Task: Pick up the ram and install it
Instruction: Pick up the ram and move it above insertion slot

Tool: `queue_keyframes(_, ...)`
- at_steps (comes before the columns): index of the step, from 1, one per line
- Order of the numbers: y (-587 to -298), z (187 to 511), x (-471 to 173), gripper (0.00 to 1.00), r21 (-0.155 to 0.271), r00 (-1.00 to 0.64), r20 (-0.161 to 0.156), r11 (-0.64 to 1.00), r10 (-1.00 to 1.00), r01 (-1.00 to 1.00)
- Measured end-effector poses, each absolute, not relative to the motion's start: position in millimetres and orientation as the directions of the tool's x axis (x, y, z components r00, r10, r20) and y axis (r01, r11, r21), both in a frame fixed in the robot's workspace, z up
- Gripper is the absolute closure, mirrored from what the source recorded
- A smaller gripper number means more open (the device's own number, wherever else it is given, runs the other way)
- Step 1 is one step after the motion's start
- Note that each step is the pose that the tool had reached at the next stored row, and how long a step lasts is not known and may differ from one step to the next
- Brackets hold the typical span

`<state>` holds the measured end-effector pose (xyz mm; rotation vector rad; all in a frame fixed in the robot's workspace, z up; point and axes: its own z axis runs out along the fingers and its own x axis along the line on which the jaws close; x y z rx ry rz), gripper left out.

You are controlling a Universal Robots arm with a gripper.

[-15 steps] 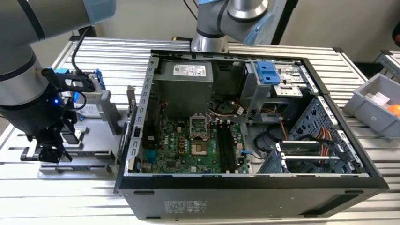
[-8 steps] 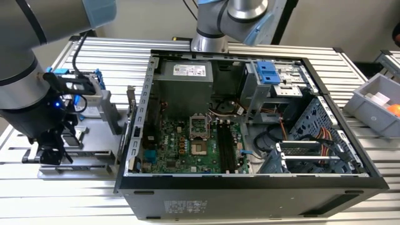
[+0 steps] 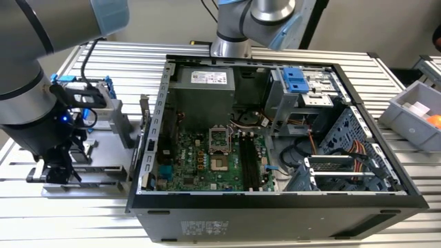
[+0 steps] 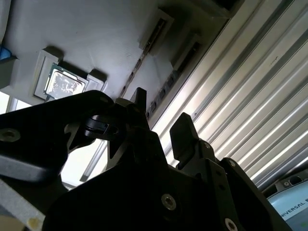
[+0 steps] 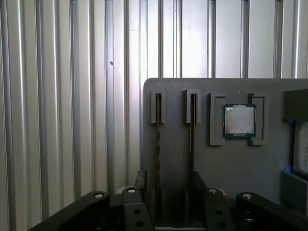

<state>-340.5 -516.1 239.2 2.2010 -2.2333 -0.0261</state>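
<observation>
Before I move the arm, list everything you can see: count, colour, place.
ram: two, dark thin sticks on edge, in the tray's slots
CPU chip: one, silver, tray recess beside the slots
tray: one, grey, on the table
computer case: one, black, open, mid-table
motherboard: one, green, inside the case
bin: one, grey, exterior view's right
table: one, silver, ribbed
arm: two, grey and blue, exterior view's left and top centre
tool: one, black, open, over the tray at the ram

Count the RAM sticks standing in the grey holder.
2. In the first wrist view, one ram stick and a second ram stick stand on edge in neighbouring slots of the grey holder, beside the CPU chip. Others inside the computer case could be hidden.
</observation>
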Motion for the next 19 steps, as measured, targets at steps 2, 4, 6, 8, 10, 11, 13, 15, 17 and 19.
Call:
queue_keyframes(2, -516.2, 237.6, -340.5, 0.0, 0.016, -0.015, -0.007, 0.015, -1.0, -1.0)
queue_keyframes(4, -516.3, 236.1, -340.5, 0.0, 0.016, -0.015, -0.007, 0.015, -1.0, -1.0)
queue_keyframes(6, -516.5, 234.8, -340.5, 0.0, 0.016, -0.015, -0.007, 0.015, -1.0, -1.0)
queue_keyframes(8, -516.7, 233.4, -340.5, 0.0, 0.016, -0.015, -0.008, 0.015, -1.0, -1.0)
queue_keyframes(10, -516.9, 232.1, -340.5, 0.0, 0.016, -0.015, -0.007, 0.015, -1.0, -1.0)
queue_keyframes(11, -516.9, 231.3, -340.5, 0.0, 0.016, -0.015, -0.007, 0.015, -1.0, -1.0)
queue_keyframes(13, -516.9, 229.5, -340.5, 0.0, 0.016, -0.015, -0.008, 0.015, -1.0, -1.0)
queue_keyframes(15, -517.0, 227.8, -340.5, 0.0, 0.016, -0.015, -0.007, 0.015, -1.0, -1.0)
queue_keyframes(17, -517.1, 226.1, -340.5, 0.0, 0.016, -0.015, -0.007, 0.015, -1.0, -1.0)
queue_keyframes(19, -517.2, 224.4, -340.5, 0.0, 0.016, -0.015, -0.008, 0.015, -1.0, -1.0)
